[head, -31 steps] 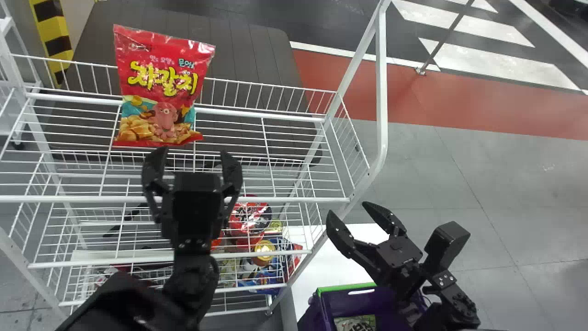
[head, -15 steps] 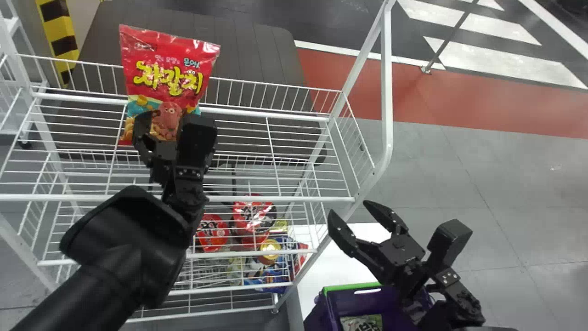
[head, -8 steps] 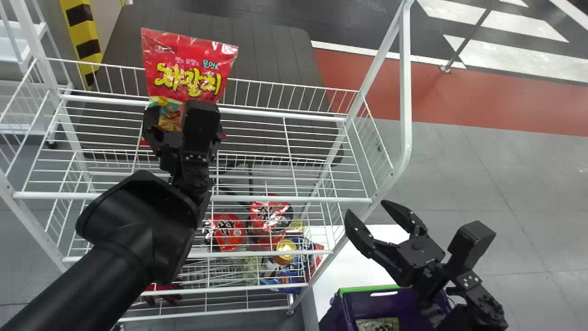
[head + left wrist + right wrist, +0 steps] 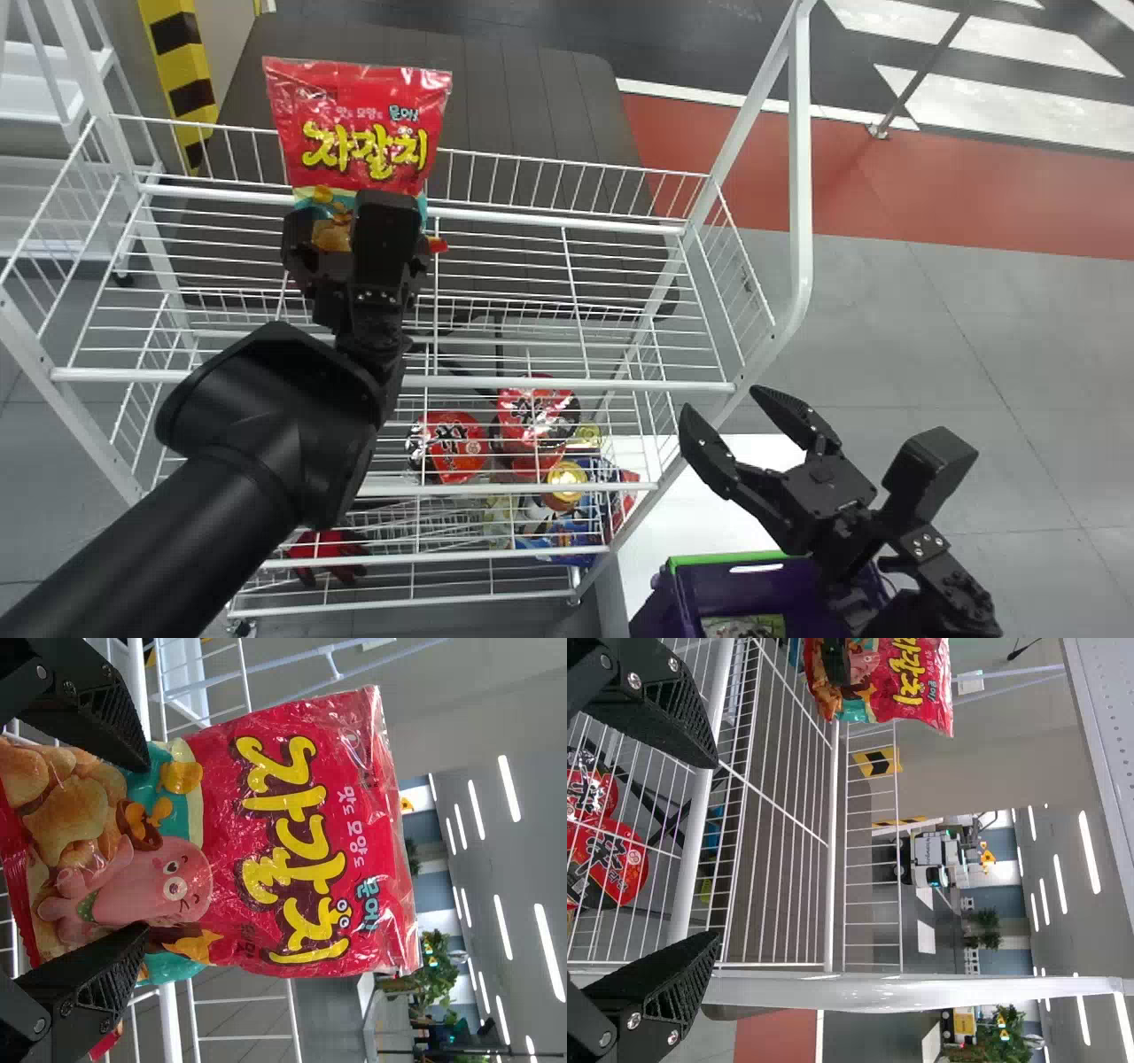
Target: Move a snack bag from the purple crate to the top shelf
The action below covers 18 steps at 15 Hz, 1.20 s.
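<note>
In the head view my left gripper (image 4: 335,226) is in front of the lower part of the red snack bag (image 4: 363,124), which leans upright at the back rail of the top shelf (image 4: 496,248). From the left wrist, the snack bag (image 4: 292,842) faces the camera, and the spread fingers of my left gripper (image 4: 146,846) overlap its lower edges. My right gripper (image 4: 753,416) stands open and empty above the purple crate (image 4: 780,585); in its wrist view the right gripper (image 4: 716,850) has wire shelving beyond it.
Red packages (image 4: 452,443) and other snacks lie on the lower shelves. The white rack post (image 4: 802,177) rises between the top shelf and my right arm. Another snack bag (image 4: 744,626) is inside the crate. A white surface (image 4: 647,523) lies beside the rack.
My left gripper has moved forward to the bag and turned. The bag has tilted slightly and shifted left relative to the shelf. The whole scene has slid rightward in the head view.
</note>
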Motion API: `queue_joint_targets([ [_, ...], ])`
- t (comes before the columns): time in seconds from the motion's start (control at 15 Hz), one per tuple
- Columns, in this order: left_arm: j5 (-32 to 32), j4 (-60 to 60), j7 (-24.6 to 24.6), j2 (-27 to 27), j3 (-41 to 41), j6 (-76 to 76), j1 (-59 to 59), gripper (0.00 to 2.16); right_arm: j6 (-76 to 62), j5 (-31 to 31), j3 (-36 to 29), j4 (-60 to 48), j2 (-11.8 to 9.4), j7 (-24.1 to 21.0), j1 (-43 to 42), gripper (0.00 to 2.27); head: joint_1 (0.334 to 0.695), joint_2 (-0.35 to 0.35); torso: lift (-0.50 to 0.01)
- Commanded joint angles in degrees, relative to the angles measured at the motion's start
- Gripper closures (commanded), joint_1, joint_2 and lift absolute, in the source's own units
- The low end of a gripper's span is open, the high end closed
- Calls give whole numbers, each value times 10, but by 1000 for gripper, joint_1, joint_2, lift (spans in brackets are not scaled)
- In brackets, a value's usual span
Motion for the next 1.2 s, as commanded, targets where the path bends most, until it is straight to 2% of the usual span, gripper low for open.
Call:
queue_joint_targets([
  [0.0, 1, 1, 0, -1, 1, -3, -2, 215, 1, 0, 0, -1, 0, 0, 1, 147, 695, -255, 0],
  [0.73, -9, 21, -16, -1, 0, 2, -17, 272, 2, -1, -1, 1, 2, 7, 0, 147, 695, -245, 0],
  [0.93, -19, 20, -22, -1, 0, 34, -19, 562, 2, -2, -1, 2, 2, 7, 0, 147, 695, -248, 0],
  [1.13, -35, 19, -21, -1, 0, 53, -19, 704, 2, -5, -3, 4, 1, 8, -1, 147, 695, -247, 0],
])
